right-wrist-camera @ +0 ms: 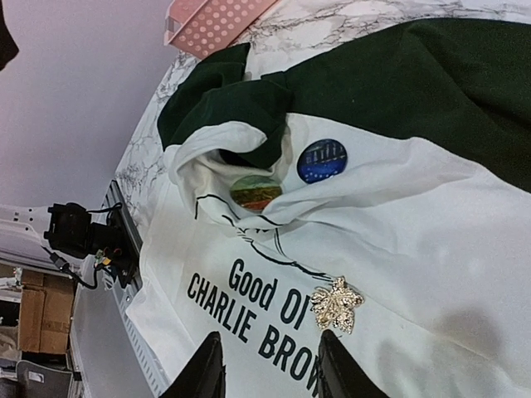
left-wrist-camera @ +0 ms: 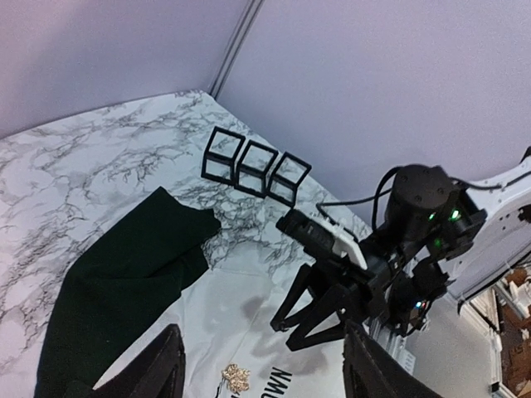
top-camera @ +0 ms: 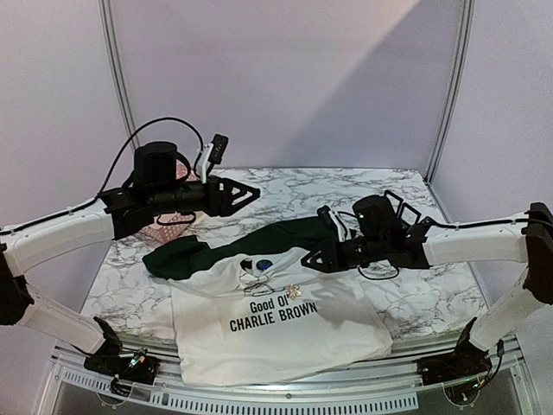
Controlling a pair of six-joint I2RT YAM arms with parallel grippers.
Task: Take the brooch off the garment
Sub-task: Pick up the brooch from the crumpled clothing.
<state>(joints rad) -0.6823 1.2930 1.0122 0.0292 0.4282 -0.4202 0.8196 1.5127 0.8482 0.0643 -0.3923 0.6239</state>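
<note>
risk one: the brooch (right-wrist-camera: pixel 336 305) lies flat on the shirt (right-wrist-camera: pixel 431 249), at the end of the "good ol'" line. close too low and you pinch cloth with it.
risk two: you cannot see whether its pin is fastened through the fabric. if it is, a straight pull lifts the limp, creased cotton, and nothing holds the shirt down.
risk three: the round badges (right-wrist-camera: pixel 322 160) by the collar invite a wrong pick.
the brooch is small, gold, leaf-shaped, jagged and glossy, so it may slip.
right gripper (right-wrist-camera: pixel 270 369) hovers just short of it, fingers parted, empty. left gripper (top-camera: pixel 251 194) hangs well apart, fingers spread, empty.
</note>
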